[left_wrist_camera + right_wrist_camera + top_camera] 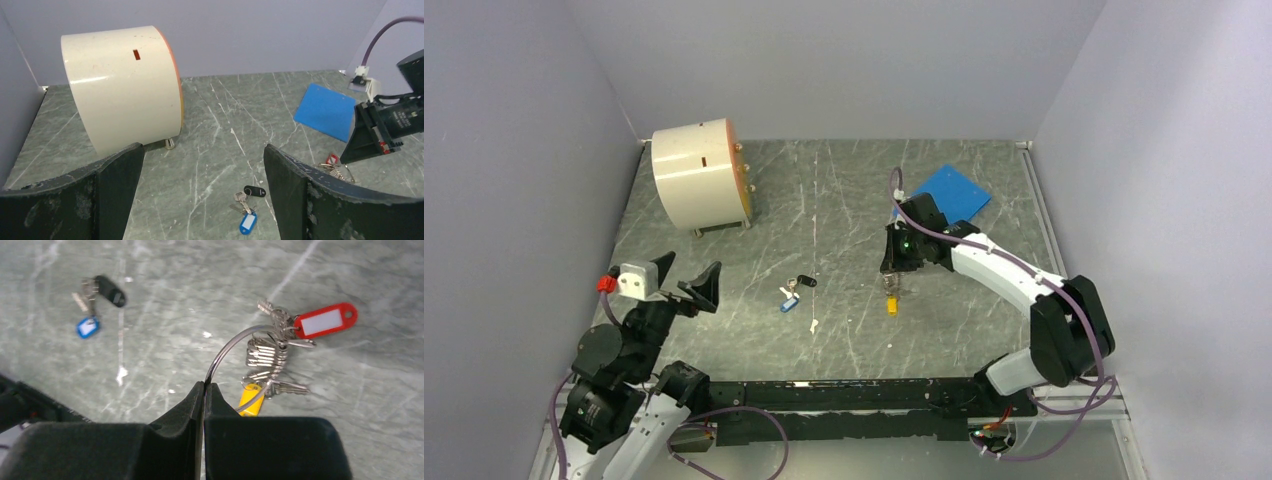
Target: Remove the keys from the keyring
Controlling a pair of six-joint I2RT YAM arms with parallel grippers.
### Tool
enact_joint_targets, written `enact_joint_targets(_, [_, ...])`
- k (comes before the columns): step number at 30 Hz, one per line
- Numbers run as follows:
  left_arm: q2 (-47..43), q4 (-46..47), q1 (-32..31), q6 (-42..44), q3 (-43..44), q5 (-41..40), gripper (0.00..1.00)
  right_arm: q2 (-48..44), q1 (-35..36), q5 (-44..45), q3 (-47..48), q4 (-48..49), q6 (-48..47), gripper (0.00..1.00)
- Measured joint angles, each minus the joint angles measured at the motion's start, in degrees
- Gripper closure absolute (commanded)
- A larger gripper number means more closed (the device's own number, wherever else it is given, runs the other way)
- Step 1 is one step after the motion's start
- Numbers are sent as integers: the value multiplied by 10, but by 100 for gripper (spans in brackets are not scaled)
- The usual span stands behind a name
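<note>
The right gripper [205, 386] has its fingers pressed together on the thin wire of the keyring [226, 347], and the wire curves out from between the tips in an open arc. Bunched along that arc are the keys [267, 357], with a red tag [325, 322] on the far side and a yellow tag [250, 399] close to the fingers. Whether the bunch rests on the table [844, 200] or hangs just above it cannot be told.

The keyring sits well to the right of the cream drum [696, 175] and nearer the arm bases. Between the drum and the keyring lie a blue tag [788, 305] and a black fob [805, 281], with small keys beside them. A blue sheet [959, 190] lies far to the right of the drum, by the back wall. The left gripper [686, 282] hangs on the near side of the drum — fingers spread wide, holding nothing.
</note>
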Motion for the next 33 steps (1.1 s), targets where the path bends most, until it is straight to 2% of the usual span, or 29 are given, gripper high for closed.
enact_joint_targets(8, [26,-2,3,0,0,5,5,-63,5,-73,-13,66,13,100])
enact_joint_targets(13, [47,-4,4,0,1,13,5,-95,-1,-85,-63,91,23,100])
enact_joint_targets(18, [62,-4,7,0,1,19,5,-107,-2,-89,-71,90,22,100])
enact_joint_targets(23, [67,-4,8,0,1,22,5,-106,-2,-90,-59,83,2,81])
enact_joint_targets(28, [67,-4,9,0,1,28,5,-63,17,-76,-37,57,-41,74])
enact_joint_targets(33, [67,-4,9,0,1,31,5,11,89,-40,-12,31,-59,71])
